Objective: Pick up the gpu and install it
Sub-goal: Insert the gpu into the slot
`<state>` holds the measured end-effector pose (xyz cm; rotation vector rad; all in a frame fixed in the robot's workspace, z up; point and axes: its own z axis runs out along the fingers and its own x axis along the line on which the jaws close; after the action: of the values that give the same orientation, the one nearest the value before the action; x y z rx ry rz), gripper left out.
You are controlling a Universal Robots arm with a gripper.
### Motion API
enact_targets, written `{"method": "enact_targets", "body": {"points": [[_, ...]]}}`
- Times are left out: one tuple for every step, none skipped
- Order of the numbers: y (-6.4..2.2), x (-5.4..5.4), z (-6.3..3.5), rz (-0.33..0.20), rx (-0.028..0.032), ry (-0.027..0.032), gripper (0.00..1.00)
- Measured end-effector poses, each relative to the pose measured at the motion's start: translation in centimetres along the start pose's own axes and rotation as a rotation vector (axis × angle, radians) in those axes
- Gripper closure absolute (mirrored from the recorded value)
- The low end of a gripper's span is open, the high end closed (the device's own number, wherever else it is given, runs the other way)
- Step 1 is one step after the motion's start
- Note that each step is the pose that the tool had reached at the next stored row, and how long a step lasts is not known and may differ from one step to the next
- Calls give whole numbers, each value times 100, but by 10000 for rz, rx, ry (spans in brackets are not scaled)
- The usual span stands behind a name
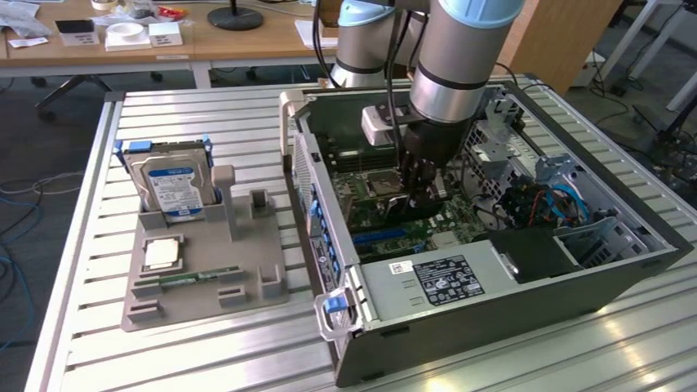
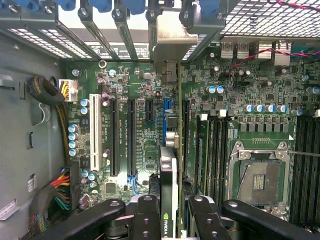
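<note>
Entry: my pincer point(image 1: 419, 189), clamped on the gpu point(image 1: 414, 214), inside the open computer case point(image 1: 610, 269).
Detail: the card stands edge-on between my fingers point(image 2: 147, 215) over the motherboard point(image 2: 140, 95) slots, its metal bracket towards the case wall. A grey tray point(image 1: 201, 310) holding the hard drive point(image 1: 172, 186) is beside the case on the bench point(image 1: 218, 114).

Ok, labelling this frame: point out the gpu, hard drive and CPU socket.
gpu point(image 2: 169, 195), wrist view, black cooler edge.
hard drive point(image 1: 176, 189), exterior view, blue-white label.
CPU socket point(image 2: 258, 182), wrist view, socket centre.
</note>
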<state>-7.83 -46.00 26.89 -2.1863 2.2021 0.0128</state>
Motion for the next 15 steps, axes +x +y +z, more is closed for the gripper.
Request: {"method": "enact_targets", "body": {"points": [[11, 0, 0, -1, 0, 0, 73], [19, 0, 0, -3, 0, 0, 73], [20, 0, 0, -3, 1, 0, 73], [20, 0, 0, -3, 0, 0, 73], [20, 0, 0, -3, 1, 0, 73], [20, 0, 0, -3, 1, 0, 73], [20, 0, 0, -2, 1, 0, 73], [20, 0, 0, -3, 1, 0, 73], [21, 0, 0, -2, 0, 0, 73], [24, 0, 1, -1, 1, -1, 73], [29, 0, 1, 0, 2, -1, 73], [32, 0, 1, -1, 1, 0, 73], [33, 0, 1, -3, 1, 0, 73], [32, 0, 1, -3, 0, 1, 73], [33, 0, 1, -3, 0, 0, 73]]}}
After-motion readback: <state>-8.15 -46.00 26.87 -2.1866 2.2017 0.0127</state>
